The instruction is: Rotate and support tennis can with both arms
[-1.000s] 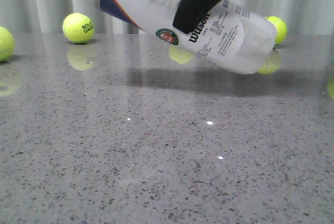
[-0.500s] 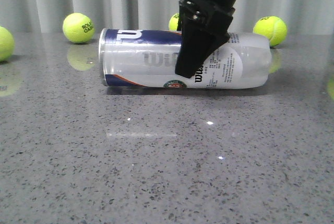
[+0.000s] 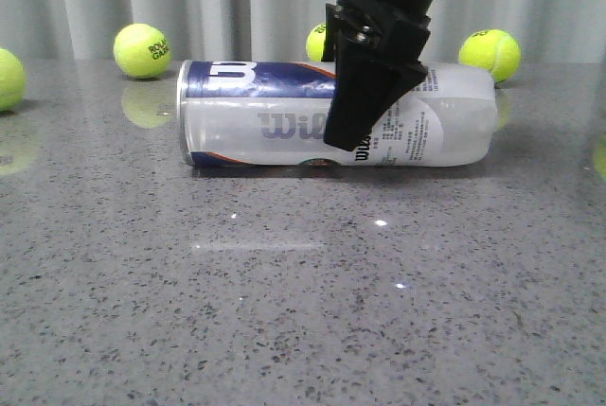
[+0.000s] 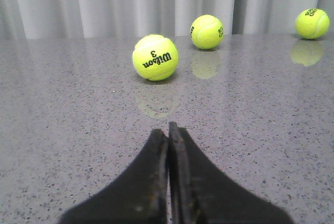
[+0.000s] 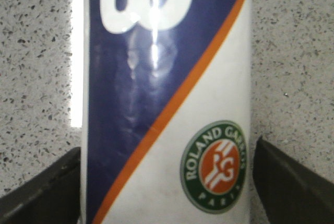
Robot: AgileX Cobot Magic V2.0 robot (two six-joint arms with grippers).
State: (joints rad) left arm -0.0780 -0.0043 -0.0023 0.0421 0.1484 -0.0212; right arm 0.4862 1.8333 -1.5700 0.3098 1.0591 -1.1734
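Observation:
The tennis can lies on its side on the grey speckled table, silver rim to the left and navy band on top. My right gripper reaches down over its middle, one black finger in front of the label. In the right wrist view the can fills the space between the two fingers, with wide strips of table showing on both sides of the can. My left gripper is shut and empty, low over the table, and does not show in the front view.
Yellow-green tennis balls lie at the back: one on the left, one at the left edge, one behind the can, one on the right. Three balls lie ahead of my left gripper. A grey curtain hangs behind.
The can has come down from a raised tilt to lie flat on the table, then rolled a little about its long axis. My right gripper came down with it.

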